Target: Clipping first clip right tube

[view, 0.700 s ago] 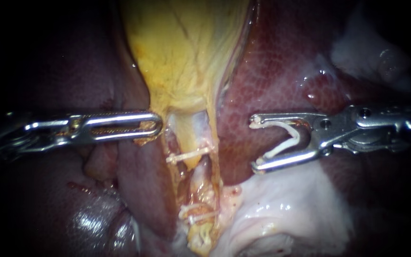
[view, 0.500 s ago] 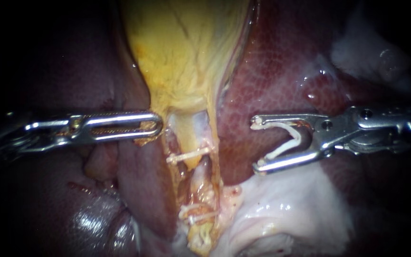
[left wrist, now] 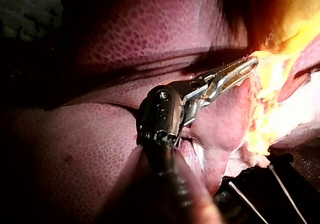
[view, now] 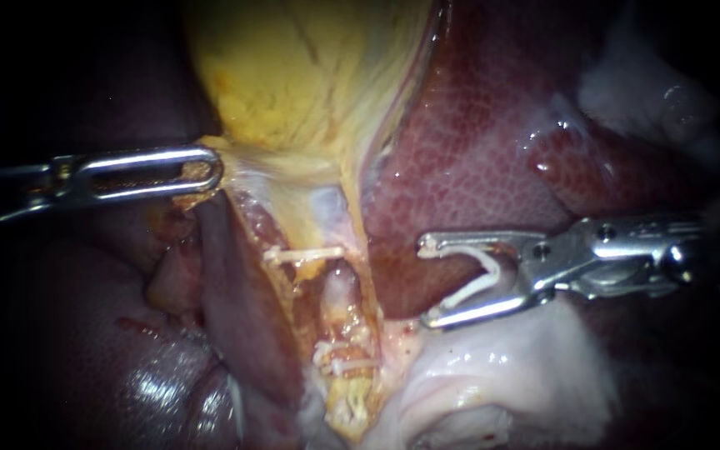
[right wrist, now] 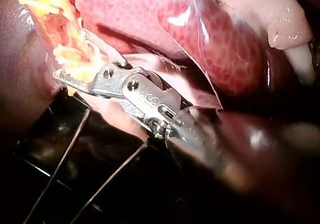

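Loaded clip point(view: 485, 279) near the gallbladder point(view: 293, 75).
Left instrument point(view: 202, 173) has its jaws clenched on its lower edge; right instrument point(view: 428, 279) holds the white clip in wide-set jaws over the liver point(view: 460, 150).

**Metal, wet tissue, white clip**

Both bright polished metal: left instrument point(view: 210, 172) & right instrument point(view: 427, 283); left's jaw faces ridged. The clip point(view: 481, 279) in right's jaws: smooth, white, looks plastic. The liver point(view: 477, 158): wet, glossy, fine-mottled. The gallbladder point(view: 293, 75): duller, fibrous. Low pale tissue point(view: 502, 375): slick, shiny.
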`<action>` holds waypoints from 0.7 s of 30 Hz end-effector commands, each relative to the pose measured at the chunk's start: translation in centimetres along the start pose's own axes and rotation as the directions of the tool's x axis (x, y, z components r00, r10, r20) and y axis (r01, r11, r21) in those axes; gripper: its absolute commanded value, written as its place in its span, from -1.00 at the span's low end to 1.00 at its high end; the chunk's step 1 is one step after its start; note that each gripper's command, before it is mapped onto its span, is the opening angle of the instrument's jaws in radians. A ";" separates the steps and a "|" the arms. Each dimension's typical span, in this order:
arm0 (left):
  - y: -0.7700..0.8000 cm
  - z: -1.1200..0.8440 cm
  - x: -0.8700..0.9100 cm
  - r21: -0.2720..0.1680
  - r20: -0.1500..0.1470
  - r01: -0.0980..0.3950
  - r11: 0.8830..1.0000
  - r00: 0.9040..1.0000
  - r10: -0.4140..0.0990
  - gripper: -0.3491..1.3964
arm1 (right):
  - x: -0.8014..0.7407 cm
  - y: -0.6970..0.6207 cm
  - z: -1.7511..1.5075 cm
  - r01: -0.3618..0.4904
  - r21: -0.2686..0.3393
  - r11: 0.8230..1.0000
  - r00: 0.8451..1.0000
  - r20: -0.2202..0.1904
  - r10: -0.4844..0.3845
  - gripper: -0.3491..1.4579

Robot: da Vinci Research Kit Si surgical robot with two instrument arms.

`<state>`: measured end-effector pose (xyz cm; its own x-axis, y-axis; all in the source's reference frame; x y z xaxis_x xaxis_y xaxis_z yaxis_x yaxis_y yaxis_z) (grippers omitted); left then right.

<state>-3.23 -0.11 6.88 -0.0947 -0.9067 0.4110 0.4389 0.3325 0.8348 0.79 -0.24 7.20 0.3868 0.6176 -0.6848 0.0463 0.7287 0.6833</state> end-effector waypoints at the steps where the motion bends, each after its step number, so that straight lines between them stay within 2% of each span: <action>1: -0.01 0.00 0.00 -0.001 0.001 0.000 1.000 1.000 0.000 -1.00 | -0.06 0.04 0.05 -0.010 0.000 1.000 1.000 0.007 0.010 0.05; 5: -0.04 -0.01 0.00 -0.003 0.002 0.000 1.000 1.000 0.000 -1.00 | -0.21 0.22 0.28 -0.031 0.004 1.000 0.999 0.019 0.031 0.05; 11: -0.04 -0.01 0.01 -0.003 0.002 0.000 1.000 1.000 0.000 -1.00 | -0.23 0.40 0.60 -0.052 0.010 0.999 0.998 0.022 0.052 0.05; 13: -0.05 -0.01 0.01 -0.003 0.002 0.000 1.000 1.000 0.000 -1.00 | -0.23 0.40 0.68 -0.060 0.015 0.998 0.998 0.027 0.060 0.05; 16: -0.05 -0.01 0.01 -0.003 0.002 0.000 1.000 1.000 0.000 -1.00 | -0.23 0.35 0.75 -0.082 0.063 0.995 0.997 0.006 0.081 0.05; 21: -0.05 -0.01 0.01 -0.003 0.002 0.000 1.000 1.000 0.000 -1.00 | -0.20 0.17 0.78 -0.129 0.161 0.979 0.991 -0.016 0.133 0.04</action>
<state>-3.24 -0.14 6.84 -0.0967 -0.9061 0.4118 0.4419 0.3317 0.8335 1.45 -0.51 7.64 0.3752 0.7156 -0.5892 0.1576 0.5771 0.8013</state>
